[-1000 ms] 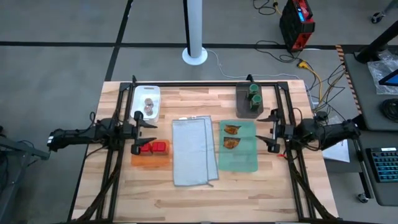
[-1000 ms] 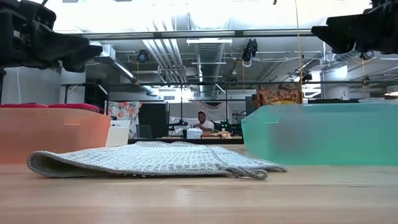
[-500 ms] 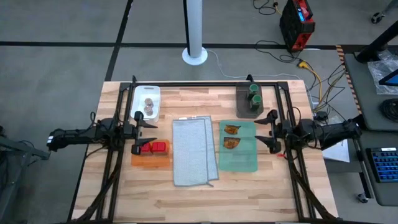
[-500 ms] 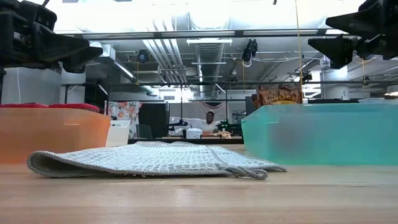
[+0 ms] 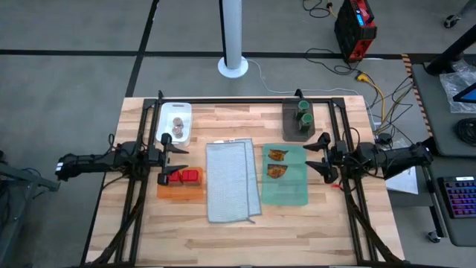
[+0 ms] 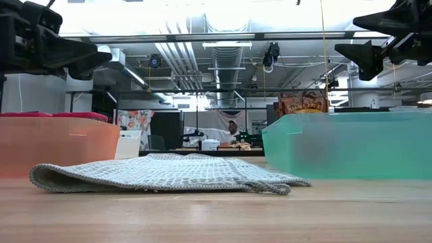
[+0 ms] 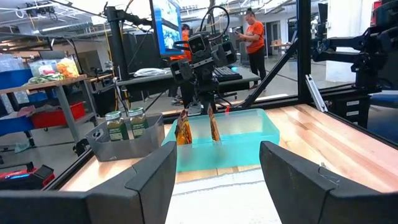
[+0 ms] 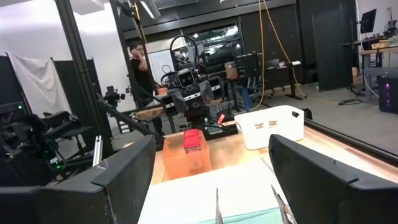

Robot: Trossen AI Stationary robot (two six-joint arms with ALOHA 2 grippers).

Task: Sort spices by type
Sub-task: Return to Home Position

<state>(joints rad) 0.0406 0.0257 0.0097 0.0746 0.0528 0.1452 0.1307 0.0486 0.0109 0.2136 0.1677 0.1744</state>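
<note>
A: Biggest worry first?

B: The arms themselves. Take the centre of the table (image 5: 223,231) in the high view as the dial. The left gripper (image 5: 165,158) hangs at 9 o'clock, half open and empty, with one finger above the outer wall of the orange bin (image 5: 178,193). The right gripper (image 5: 315,154) mirrors it at 3 o'clock, also open and holding nothing, just outside the teal bin (image 5: 286,193). If either arm sank while pulling away, I judge a finger could hook a wall and drag the bin.

A: And the spices?

B: All paired, by the look of it.
- The red containers (image 5: 186,176) are in the orange bin.
- The packets (image 5: 277,155) are in the teal bin.
- The shakers (image 5: 178,126) are in the white bin (image 5: 186,110) at 10 o'clock.
- The green-topped jars (image 5: 304,112) are in the dark grey bin (image 5: 288,130) at 1 o'clock.

The packets stand on edge, so a knock to their bin would likely topple them. The jar and shaker bins each sit close to a gripper.

A: Room to move?

B: Plenty outward. The low view shows both grippers well above the bin rims. The black frame rails (image 5: 245,103) fence 9, 12 and 3 o'clock, so each arm should retreat along its own line. The 6 o'clock strip of the table is bare wood. The grey cloth (image 5: 230,182) fills the centre, between the orange and teal bins and just beside each.
</note>
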